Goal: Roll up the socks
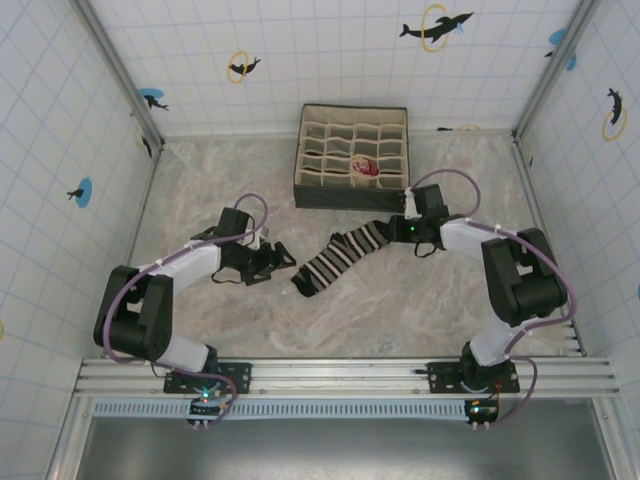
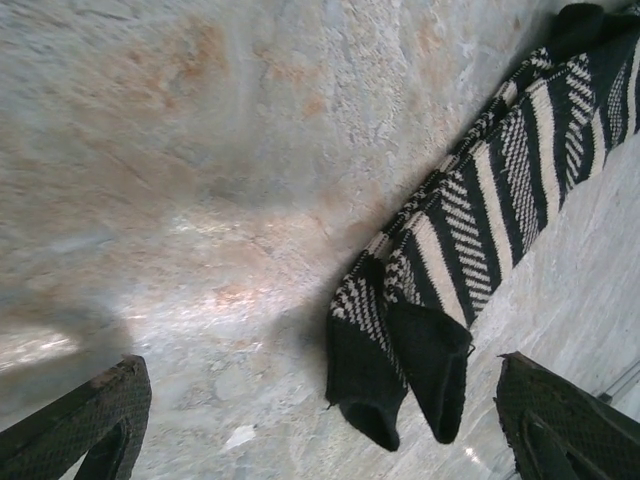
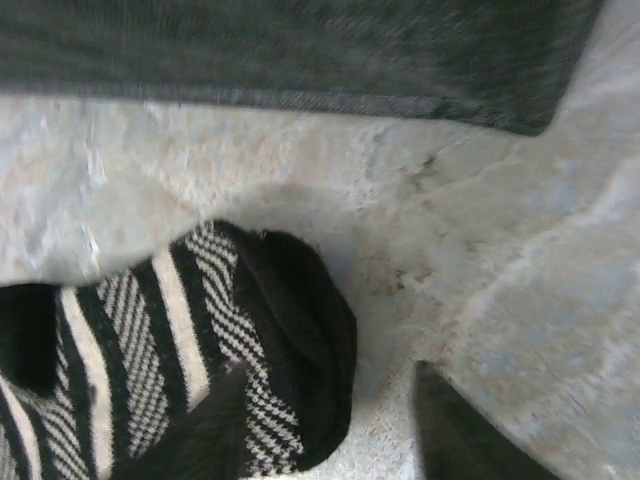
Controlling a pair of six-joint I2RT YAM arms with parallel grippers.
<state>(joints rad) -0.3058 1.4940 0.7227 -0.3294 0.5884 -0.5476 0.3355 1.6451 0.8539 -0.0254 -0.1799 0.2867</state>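
Top external view, and the striped sock (image 1: pixel 342 258) is stretched out flat on the table (image 1: pixel 200 180), running on a diagonal from near left up to far right, about midway between the two arms. Over on the left wrist camera that striped sock (image 2: pixel 480 230) ends in two black tips lying side by side, flat against the stone-patterned surface. On the right wrist camera, the other end of the striped sock (image 3: pixel 220 340) is a rounded black tip, bunched up a little.

At that far right end sits the right gripper (image 1: pixel 401 228). On its own camera the right gripper (image 3: pixel 330 385) has its jaws apart: one finger lies over the sock's edge, the other stands on bare table just beside the black tip. Nothing is clamped.

The left gripper (image 1: pixel 281 254) is down low, just beside the sock's near left end. Its camera shows the left gripper (image 2: pixel 320 370) spread wide, with the two black tips lying between the fingers, touching neither.

The tan and red sock (image 1: pixel 366 168) sits bundled in a compartment of the organiser box (image 1: pixel 350 197), right of centre, toward the near side. That box stands at the back of the table, just beyond the right gripper, its dark wall (image 3: pixel 300 50) close above the sock's tip.
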